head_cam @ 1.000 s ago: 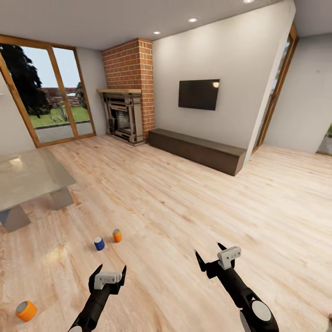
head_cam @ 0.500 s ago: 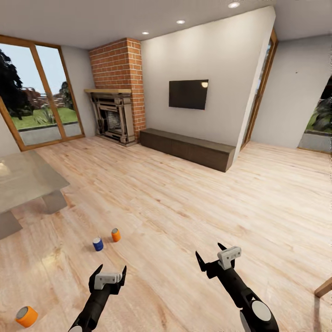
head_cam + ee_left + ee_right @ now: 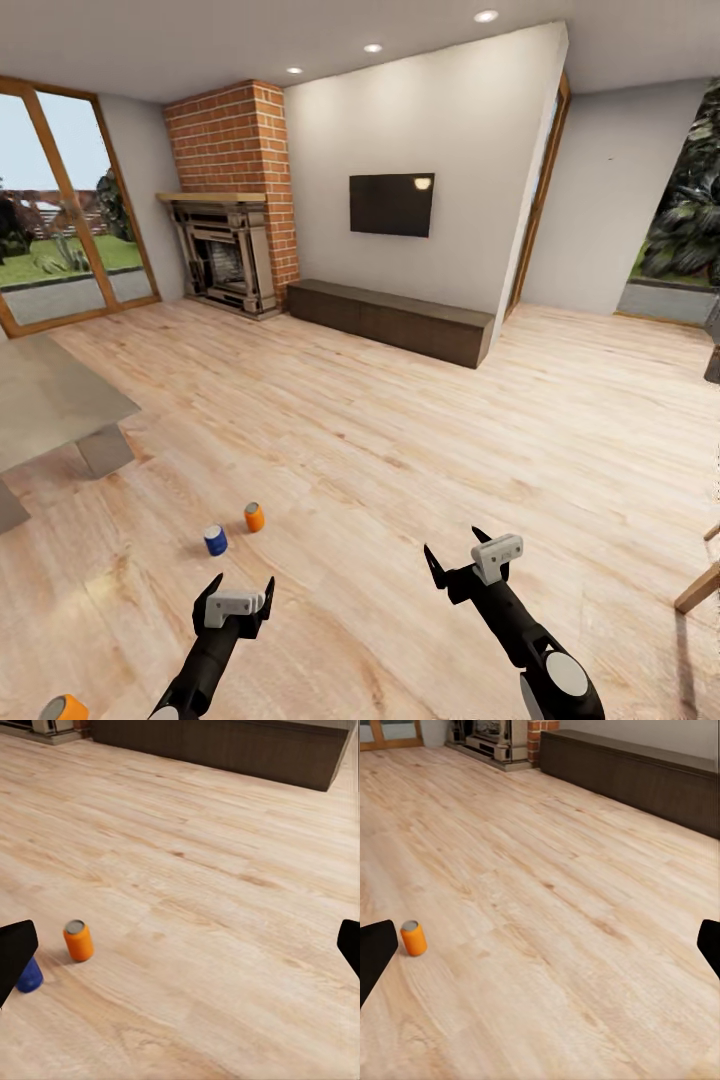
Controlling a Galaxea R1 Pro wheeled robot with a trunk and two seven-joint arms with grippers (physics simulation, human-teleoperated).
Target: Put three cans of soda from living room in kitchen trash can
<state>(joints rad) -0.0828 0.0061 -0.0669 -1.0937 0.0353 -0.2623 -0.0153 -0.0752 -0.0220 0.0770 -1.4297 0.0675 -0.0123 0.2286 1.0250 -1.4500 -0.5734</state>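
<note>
Both arms are glossy black and taper toward the wrists. The left gripper point(image 3: 237, 587) and right gripper point(image 3: 455, 557) each have two pointed black fingers, with a pale grey block at the wrist. A round grey cap point(image 3: 567, 676) sits at 5 o'clock on the right arm.

orange soda cans point(image 3: 254, 517): 2 | blue soda can point(image 3: 215, 540): 1 | end effectors point(image 3: 238, 590): 2 | ceiling lights point(image 3: 486, 16): 3
</note>
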